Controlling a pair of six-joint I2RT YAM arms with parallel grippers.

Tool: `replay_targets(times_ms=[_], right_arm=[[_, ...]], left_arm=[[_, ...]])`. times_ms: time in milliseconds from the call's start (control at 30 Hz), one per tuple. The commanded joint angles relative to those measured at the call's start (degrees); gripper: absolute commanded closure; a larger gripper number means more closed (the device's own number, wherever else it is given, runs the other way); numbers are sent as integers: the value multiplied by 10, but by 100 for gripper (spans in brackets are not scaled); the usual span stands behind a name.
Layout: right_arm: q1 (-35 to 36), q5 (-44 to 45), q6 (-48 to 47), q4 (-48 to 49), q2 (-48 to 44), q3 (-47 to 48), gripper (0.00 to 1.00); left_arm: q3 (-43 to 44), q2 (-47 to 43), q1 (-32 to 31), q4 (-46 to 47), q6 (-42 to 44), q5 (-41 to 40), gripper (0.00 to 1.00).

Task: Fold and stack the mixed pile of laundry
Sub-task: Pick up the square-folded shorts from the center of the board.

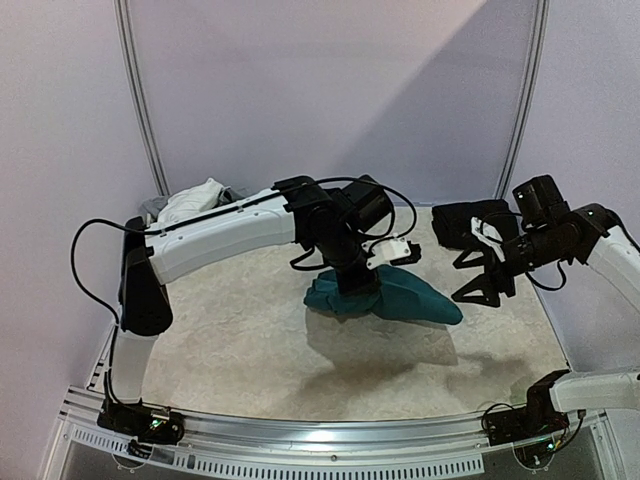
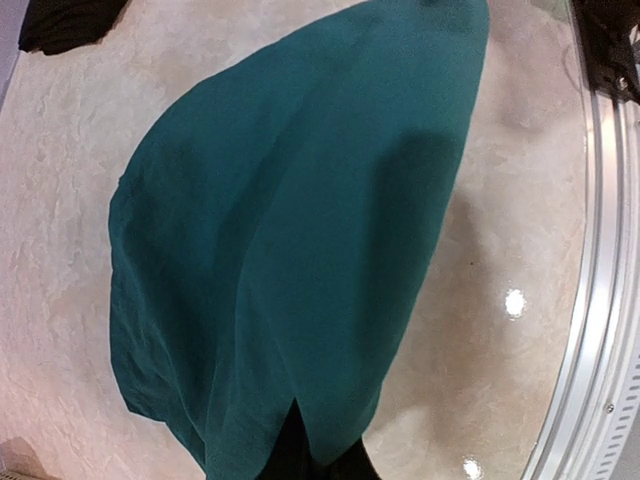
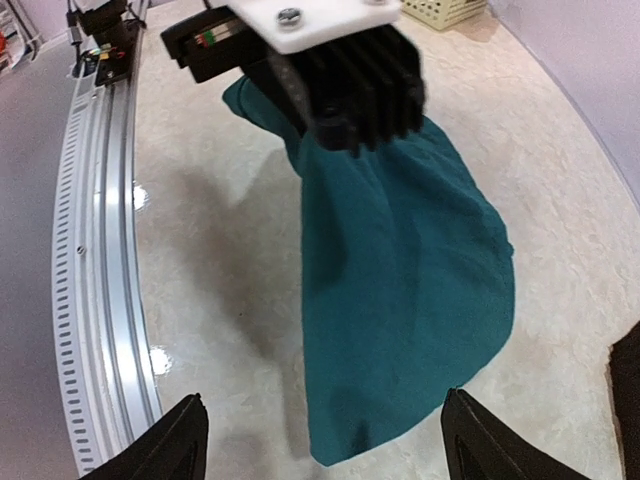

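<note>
Currently: left gripper (image 1: 352,272) tight on the teal-green shorts (image 1: 415,298), right gripper (image 1: 478,277) wide open beside them.

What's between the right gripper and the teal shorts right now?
Nothing but bare table: in the top external view the open right gripper hangs just beside the teal shorts, not touching them.

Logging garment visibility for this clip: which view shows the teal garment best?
Right wrist: the teal garment appears almost whole, hanging from the left end effector. Left wrist shows only close-up fabric running off-frame. Top external shows it small, partly behind the left arm.
</note>
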Motion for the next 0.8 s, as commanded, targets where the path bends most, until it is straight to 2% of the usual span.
replay_targets(times_ms=[0,167,367,533,633,767], right_arm=[[38,-17,-15,-31,27,-25,18],[73,50,38,35,45,-64,21],[78,62,37,68,60,-96,24],[80,67,26,97,84,-123,30],[82,89,33,113,91,-115,39],[82,92,29,113,94,-96,66]], left_arm=[[-11,-24,-5,-5,-19,16,100],[-17,-33,-6,1,-22,18,100],[-19,-40,-6,7,-30,30,100],[-18,-43,-6,5,-28,33,100],[-18,-46,-6,0,-26,35,100],[-24,-54,-6,-6,-25,49,100]])
